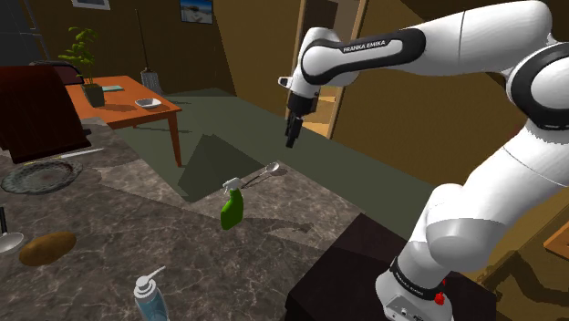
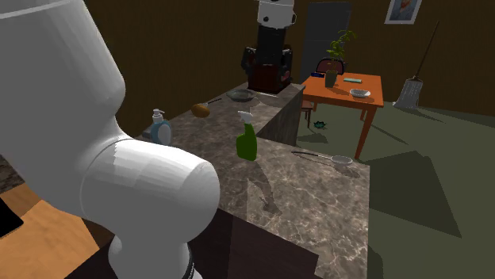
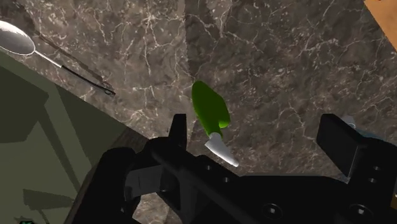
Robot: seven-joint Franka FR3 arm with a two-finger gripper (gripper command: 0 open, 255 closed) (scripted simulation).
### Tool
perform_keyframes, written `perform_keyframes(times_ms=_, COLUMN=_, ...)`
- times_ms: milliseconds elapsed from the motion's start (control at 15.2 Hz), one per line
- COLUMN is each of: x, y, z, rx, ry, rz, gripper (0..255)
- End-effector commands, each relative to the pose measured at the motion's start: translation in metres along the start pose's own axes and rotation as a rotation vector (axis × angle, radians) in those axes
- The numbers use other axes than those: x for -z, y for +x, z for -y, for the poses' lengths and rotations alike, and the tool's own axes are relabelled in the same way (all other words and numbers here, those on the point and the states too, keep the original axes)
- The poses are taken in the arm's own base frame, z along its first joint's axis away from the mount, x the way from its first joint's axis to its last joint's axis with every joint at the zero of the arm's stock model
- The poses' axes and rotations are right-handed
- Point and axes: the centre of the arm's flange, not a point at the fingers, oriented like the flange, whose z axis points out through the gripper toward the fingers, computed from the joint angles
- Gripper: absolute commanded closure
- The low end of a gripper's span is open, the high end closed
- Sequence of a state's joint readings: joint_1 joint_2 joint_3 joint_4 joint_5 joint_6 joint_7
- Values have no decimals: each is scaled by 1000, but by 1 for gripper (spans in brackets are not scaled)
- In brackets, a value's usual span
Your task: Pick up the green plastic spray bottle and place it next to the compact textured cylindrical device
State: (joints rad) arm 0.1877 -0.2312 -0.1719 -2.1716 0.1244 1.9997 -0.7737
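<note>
Hand (image 1: 292, 139) hangs above marbled counter (image 1: 137, 228), fingers (image 3: 179, 130) apart, empty; green spray bottle (image 1: 232, 208) upright below.

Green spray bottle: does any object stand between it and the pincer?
Nothing visible does. The open pincer hangs in free air above the green spray bottle, which stands upright on the marbled counter. The nearest thing, a spoon, lies aside near the counter's edge.
</note>
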Motion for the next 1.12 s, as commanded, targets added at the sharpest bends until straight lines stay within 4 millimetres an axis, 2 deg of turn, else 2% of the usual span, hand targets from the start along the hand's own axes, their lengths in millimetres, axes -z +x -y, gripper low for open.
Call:
perform_keyframes(times_ms=0, x=-20, y=18, z=-10, rx=74, ry=5, rz=13, gripper=0)
perform_keyframes(times_ms=528, x=-102, y=92, z=-25, rx=353, ry=27, rz=62, gripper=0)
perform_keyframes(times_ms=1056, x=-187, y=162, z=-18, rx=632, ry=49, rz=112, gripper=0)
